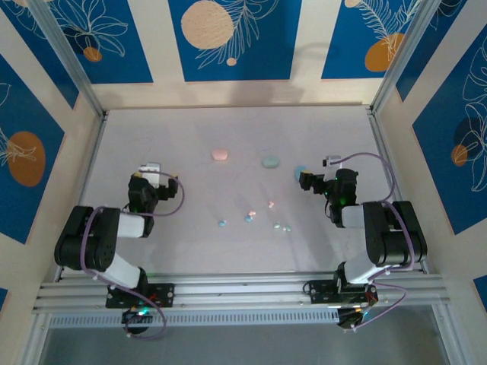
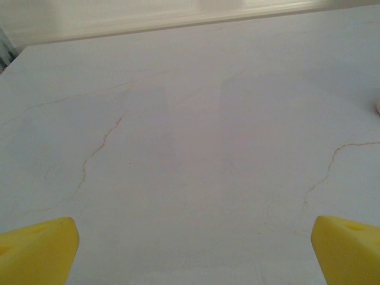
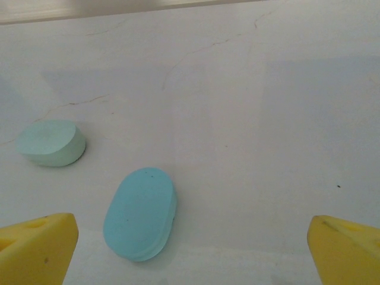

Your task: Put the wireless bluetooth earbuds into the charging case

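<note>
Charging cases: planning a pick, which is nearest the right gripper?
The light blue case, just ahead of the right gripper; the mint case and pink case lie farther.

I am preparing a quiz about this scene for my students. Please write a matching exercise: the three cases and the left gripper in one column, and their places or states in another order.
1. pink case
2. mint case
3. blue case
4. left gripper

a. nearest the right gripper
b. open, above bare table
c. leftmost case in the top view
d. between the other two cases

Pairs: 1-c, 2-d, 3-a, 4-b
</note>
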Available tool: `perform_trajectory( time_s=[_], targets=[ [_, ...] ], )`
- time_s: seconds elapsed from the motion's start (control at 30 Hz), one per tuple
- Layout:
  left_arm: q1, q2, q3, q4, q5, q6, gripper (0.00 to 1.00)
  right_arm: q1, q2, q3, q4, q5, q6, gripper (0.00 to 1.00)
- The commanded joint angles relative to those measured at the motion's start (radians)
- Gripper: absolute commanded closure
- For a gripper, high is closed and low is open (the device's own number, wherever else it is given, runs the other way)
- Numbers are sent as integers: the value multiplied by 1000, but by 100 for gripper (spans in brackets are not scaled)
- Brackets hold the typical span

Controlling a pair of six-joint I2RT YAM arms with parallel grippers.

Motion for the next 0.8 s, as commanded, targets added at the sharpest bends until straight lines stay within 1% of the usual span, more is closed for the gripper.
perform_trajectory(
  time_s=[0.0, 0.03, 0.07, 0.1, 0.17, 0.2, 0.27, 0.3, 0.33, 0.37, 0.4, 0.47, 0.5, 0.57, 0.6, 0.7, 0.77],
  targets=[
    [2, -133, 9, -91, -50, -25, 0, 10, -62, 17, -21, 33, -22, 1],
    [3, -174, 32, -185, -62, -44, 0, 12, -87, 41, -92, 32, -22, 1],
    [4, -220, 58, -279, -75, -70, 0, 13, -125, 94, -231, 32, -4, 1],
    [4, -262, 84, -366, -83, -94, 0, 8, -150, 170, -402, 42, 42, 1],
    [4, -331, 124, -492, -97, -141, 0, 0, -158, 306, -666, 80, 163, 1],
    [5, -363, 146, -554, -116, -188, 0, -10, -152, 371, -771, 42, 195, 1],
    [5, -413, 193, -686, -156, -319, 0, -25, -136, 449, -888, -89, 239, 1],
    [5, -436, 225, -765, -148, -371, 0, -30, -120, 492, -941, -145, 270, 1],
    [5, -453, 259, -859, -131, -422, 0, -31, -101, 528, -986, -175, 291, 0],
    [6, -462, 297, -936, -89, -465, 0, -29, -74, 566, -1037, -197, 309, 4],
    [7, -460, 321, -969, -2, -475, 0, -27, -38, 607, -1084, -210, 330, 8],
    [6, -443, 349, -976, 191, -477, 0, -19, 13, 666, -1149, -255, 336, 16],
    [5, -439, 353, -976, 257, -509, 0, -7, 33, 685, -1168, -250, 334, 17],
    [3, -445, 336, -937, 344, -569, 0, 21, 66, 718, -1215, -182, 336, 19],
    [-1, -453, 321, -917, 369, -605, 0, 31, 85, 739, -1239, -149, 336, 19],
    [-19, -466, 282, -874, 435, -696, 0, 43, 155, 795, -1315, -89, 339, 22],
    [-38, -473, 273, -891, 454, -707, 0, 55, 189, 811, -1333, -71, 328, 23]
  ],
)
